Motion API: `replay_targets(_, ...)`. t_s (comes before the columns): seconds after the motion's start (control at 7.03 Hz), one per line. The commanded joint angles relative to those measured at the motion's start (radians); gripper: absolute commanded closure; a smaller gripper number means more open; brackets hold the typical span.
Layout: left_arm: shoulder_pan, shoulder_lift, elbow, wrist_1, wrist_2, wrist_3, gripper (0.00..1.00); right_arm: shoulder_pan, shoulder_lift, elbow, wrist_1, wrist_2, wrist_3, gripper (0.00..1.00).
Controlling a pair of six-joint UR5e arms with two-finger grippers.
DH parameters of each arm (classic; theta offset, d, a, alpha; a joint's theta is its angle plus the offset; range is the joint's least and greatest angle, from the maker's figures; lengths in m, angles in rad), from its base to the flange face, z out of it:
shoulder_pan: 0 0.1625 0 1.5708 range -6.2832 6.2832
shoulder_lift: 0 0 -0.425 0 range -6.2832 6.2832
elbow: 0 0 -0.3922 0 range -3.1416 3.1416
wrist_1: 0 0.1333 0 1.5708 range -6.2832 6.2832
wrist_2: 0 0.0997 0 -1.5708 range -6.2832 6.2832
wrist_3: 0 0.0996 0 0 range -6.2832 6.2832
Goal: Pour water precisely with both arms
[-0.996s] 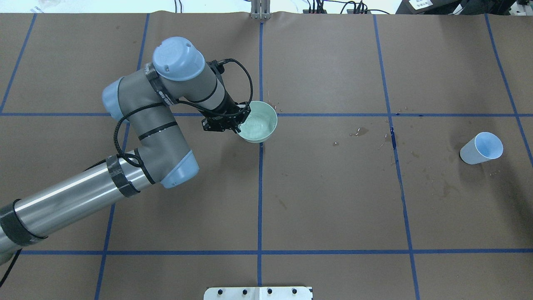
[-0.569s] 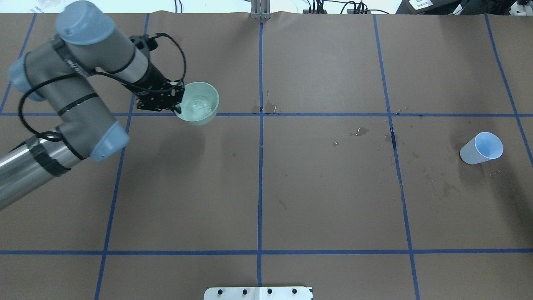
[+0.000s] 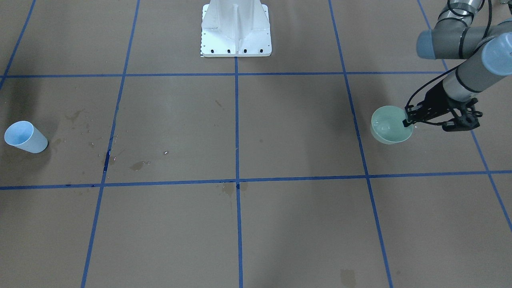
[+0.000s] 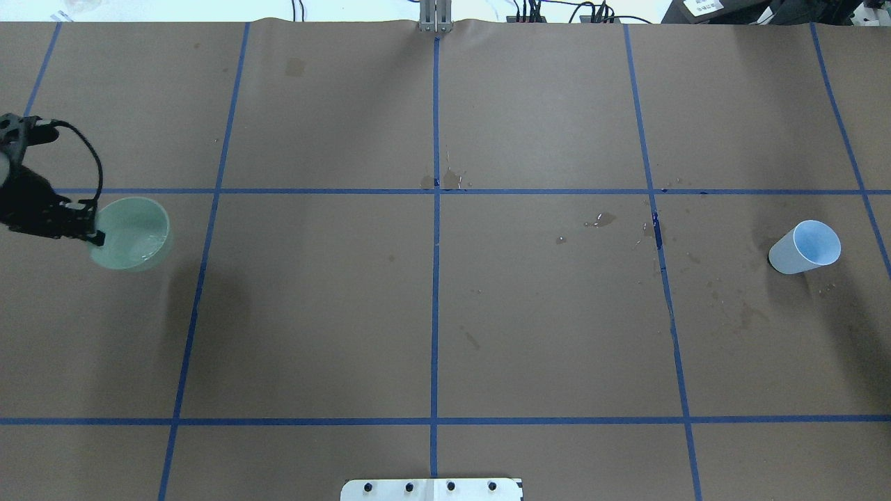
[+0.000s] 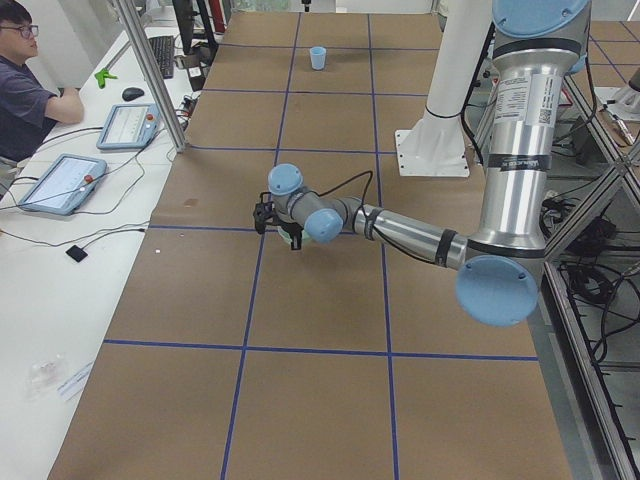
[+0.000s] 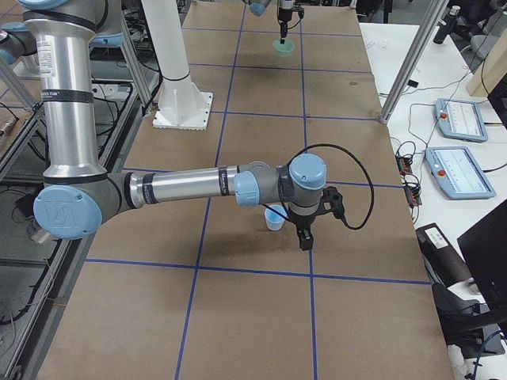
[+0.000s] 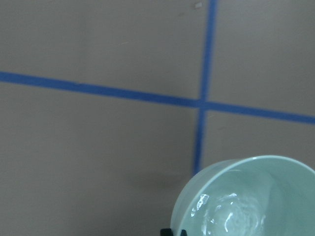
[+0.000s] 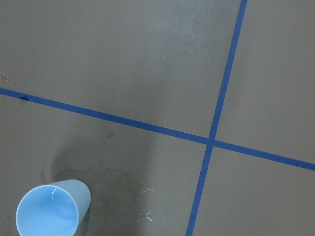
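Observation:
My left gripper (image 4: 94, 236) is shut on the left rim of a pale green bowl (image 4: 132, 233) and holds it above the table's far left. It also shows in the front view (image 3: 408, 122) with the bowl (image 3: 391, 125). Water (image 7: 231, 216) glints with ripples inside the bowl (image 7: 256, 196). A light blue cup (image 4: 804, 247) stands on the table at the right, and its inside looks empty in the right wrist view (image 8: 51, 209). My right gripper (image 6: 305, 237) hangs just beside the cup (image 6: 275, 218). It shows only in the exterior left and right views, so I cannot tell whether it is open or shut.
Dark wet stains mark the brown paper near the middle (image 4: 449, 182) and right of it (image 4: 602, 220). The white pedestal (image 3: 236, 28) stands at the robot's edge. An operator (image 5: 30, 100) sits at a side desk with tablets.
My left arm has carried the bowl from the table's centre line far to the left and slightly nearer me. The water in it sloshes. The cup has not moved.

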Motion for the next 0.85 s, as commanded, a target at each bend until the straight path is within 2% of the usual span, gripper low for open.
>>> replay_targets(0.0, -0.029, 0.195, -0.006, -0.138, 0.002, 0.070, 1.00, 0.000, -0.001, 0.003, 0.000, 0.000, 0.001, 0.00)
replay_targets(0.28, -0.070, 0.256, 0.019, -0.148, 0.002, 0.162, 1.00, 0.000, -0.001, 0.002, 0.000, 0.000, 0.001, 0.00)
replay_targets(0.71, -0.075, 0.243, 0.063, -0.151, 0.004, 0.150, 1.00, -0.001, 0.001, 0.000, 0.000, 0.000, 0.001, 0.00)
